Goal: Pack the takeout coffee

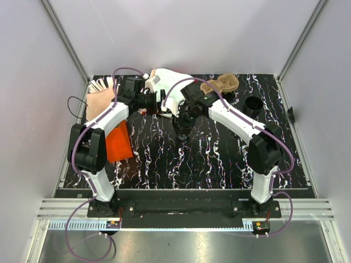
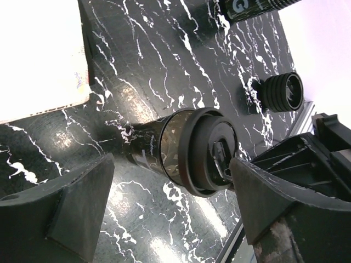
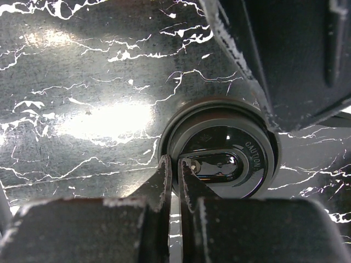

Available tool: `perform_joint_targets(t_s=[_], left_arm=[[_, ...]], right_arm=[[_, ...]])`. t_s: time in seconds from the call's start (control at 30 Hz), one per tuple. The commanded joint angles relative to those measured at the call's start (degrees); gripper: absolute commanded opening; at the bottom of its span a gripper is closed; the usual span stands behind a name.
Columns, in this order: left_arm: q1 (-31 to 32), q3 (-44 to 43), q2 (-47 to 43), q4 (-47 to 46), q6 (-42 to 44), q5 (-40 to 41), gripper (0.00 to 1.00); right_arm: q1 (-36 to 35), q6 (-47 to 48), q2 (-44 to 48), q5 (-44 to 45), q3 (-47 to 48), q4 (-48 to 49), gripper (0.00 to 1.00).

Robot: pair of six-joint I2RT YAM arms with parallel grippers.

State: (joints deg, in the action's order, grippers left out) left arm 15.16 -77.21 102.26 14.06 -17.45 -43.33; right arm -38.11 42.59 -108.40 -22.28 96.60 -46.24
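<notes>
**Takeout coffee: position.** The small black tapered disposable cup (image 2: 164,149) stands upright on the black, white-veined marble-pattern counter (image 1: 164,159), near its middle and just in front of the white paper bag (image 1: 164,82). Its black domed plastic lid (image 3: 230,143) is seated on the rim. The cup is not yet in any carrier.

**Right claw.** The right claw (image 3: 175,162) hangs directly over the cup with its two fingers brought together. Their tips rest at the near edge of the lid's oval recess. Judgement: this closed, pointed posture suits pressing down on the lid or steadying the cup, not lifting it. Whether the tips bear any load cannot be told.

**Left claw.** The left claw (image 2: 171,167) approaches from the side at cup height with its fingers spread wide, still short of the cup. Bare counter shows between the cup wall and one finger. The other finger sits close to the lid's rim but does not yet reach it. Judgement: this open approach sets up a side grasp on the cup body, with the top left to the right claw.

**Surroundings.** The brown moulded two-hollow cardboard cup tray (image 1: 224,84) lies at the rear right of the counter, well apart from the cup. A black ribbed round object (image 1: 253,105) stands near the tray. An orange block-shaped item (image 1: 118,143) lies at the left, beside the left arm.

**Caution.** Judgement: closing the side grasp too high would catch the lid rim and could unseat it.
</notes>
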Motion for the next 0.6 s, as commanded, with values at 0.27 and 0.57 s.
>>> perform_joint_targets(t_s=[0.27, 0.57], left_arm=[[-0.22, 0.04, 1.45, 0.44, 2.77, 2.37, 0.84], [0.49, 0.04, 2.42, 1.93, 3.74, 3.69, 0.85]], right_arm=[[0.32, 0.04, -0.76, -1.80, 1.23, -0.69, 0.00], [0.40, -0.05, -1.29, -1.18, 0.70, -1.05, 0.01]])
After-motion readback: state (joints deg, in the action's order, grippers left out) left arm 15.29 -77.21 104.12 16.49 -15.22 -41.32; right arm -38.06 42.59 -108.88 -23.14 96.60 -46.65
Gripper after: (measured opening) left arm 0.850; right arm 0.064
